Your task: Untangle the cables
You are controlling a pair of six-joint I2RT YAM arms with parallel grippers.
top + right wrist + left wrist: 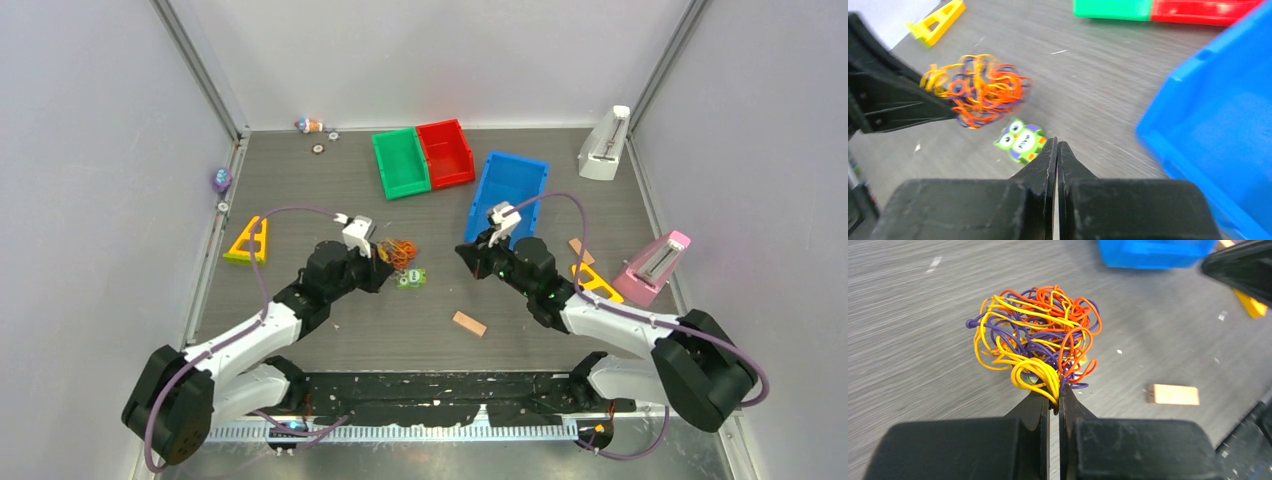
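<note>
Two claws, left first: my left claw point(1054, 399) pinches a few yellow loops at the near edge of the cables point(1035, 335), a tight orange, yellow and purple ball just beyond the owl toy point(1021, 141), held so, I judge, that strands can be teased out. My right claw point(1057, 146), right of the owl, is pressed together on nothing. No writing is readable.

Top external: high, from the near side, looks down on grey wood-grain table point(300, 180). Left wrist: low, close on tangled ball of orange, yellow, purple cables point(1035, 337), mid-frame. Right wrist: same ball, upper left, farther.
</note>
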